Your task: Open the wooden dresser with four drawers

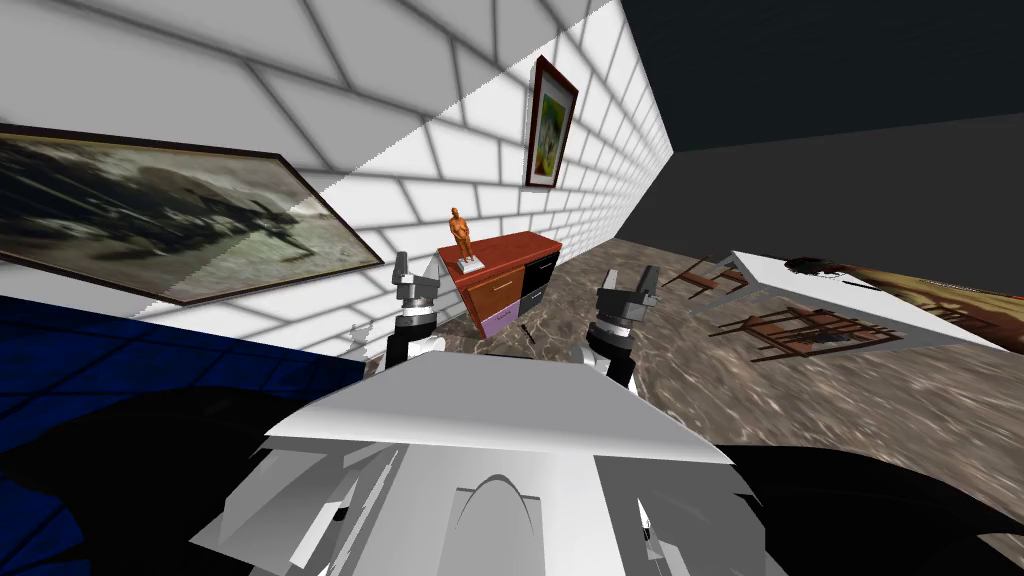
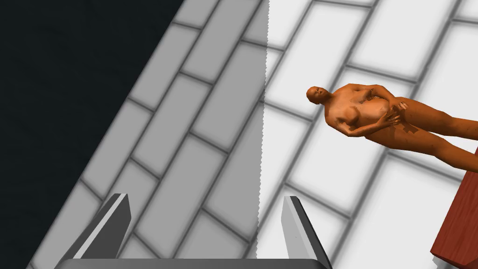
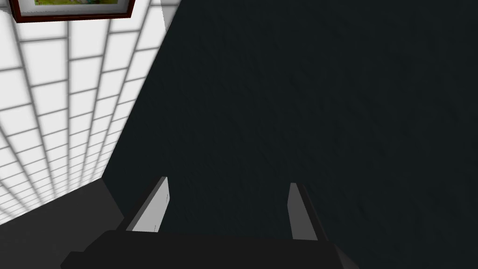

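The dresser (image 1: 508, 274) stands against the white brick wall ahead. It has a red-brown top and drawer fronts in orange, black and purple, all closed. An orange statue (image 1: 462, 238) of a person stands on its near end. My left gripper (image 1: 417, 270) is raised well short of the dresser's near end, open and holding nothing. In the left wrist view the statue (image 2: 373, 116) and a corner of the dresser top (image 2: 460, 224) lie off to one side of the left gripper (image 2: 205, 229). My right gripper (image 1: 632, 282) hangs open over the floor, apart from the dresser, with its fingers (image 3: 156, 205) spread.
A white table (image 1: 880, 305) with brown chairs (image 1: 800, 332) around it stands on the marbled floor to the right. A blue surface (image 1: 100, 370) lies close at the left. Two framed pictures hang on the brick wall. Open floor lies in front of the dresser.
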Available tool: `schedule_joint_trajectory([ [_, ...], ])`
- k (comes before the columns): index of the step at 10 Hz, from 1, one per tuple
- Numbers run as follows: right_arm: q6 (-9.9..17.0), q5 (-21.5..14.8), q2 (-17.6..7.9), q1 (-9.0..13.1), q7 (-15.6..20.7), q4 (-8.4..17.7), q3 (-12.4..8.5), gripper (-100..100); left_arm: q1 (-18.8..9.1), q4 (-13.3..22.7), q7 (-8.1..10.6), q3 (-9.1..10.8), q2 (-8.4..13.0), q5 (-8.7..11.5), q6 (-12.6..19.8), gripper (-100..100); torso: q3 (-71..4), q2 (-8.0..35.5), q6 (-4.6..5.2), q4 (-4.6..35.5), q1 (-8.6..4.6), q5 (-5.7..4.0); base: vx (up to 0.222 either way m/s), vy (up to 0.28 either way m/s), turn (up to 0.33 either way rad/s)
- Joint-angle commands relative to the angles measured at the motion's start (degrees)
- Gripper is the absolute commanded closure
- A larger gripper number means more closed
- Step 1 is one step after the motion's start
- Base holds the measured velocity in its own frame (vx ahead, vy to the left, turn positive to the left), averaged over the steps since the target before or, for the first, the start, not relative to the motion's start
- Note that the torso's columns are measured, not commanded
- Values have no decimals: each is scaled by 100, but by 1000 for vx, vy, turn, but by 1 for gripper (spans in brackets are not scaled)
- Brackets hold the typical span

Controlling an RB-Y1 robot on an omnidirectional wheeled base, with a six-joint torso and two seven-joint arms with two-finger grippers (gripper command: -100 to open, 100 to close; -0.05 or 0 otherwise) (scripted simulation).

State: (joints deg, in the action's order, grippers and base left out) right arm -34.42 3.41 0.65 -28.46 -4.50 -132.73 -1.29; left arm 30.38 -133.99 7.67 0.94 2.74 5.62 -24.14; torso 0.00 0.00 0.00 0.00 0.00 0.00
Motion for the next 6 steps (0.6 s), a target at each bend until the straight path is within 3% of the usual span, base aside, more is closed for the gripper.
schedule_joint_trajectory([
  [1, 0, 0, 0, 0, 0, 0, 0, 0, 0, 0, 0, 0, 0, 0, 0, 0, -467, 232, 0, 235, 0, 0, 0, 0, 0],
  [6, 0, 0, 0, 0, 0, -1, 0, 0, 0, -1, 0, 0, 0, 0, 0, 0, -4536, 2269, 0, 2268, 0, 0, 0, 0, 0],
])
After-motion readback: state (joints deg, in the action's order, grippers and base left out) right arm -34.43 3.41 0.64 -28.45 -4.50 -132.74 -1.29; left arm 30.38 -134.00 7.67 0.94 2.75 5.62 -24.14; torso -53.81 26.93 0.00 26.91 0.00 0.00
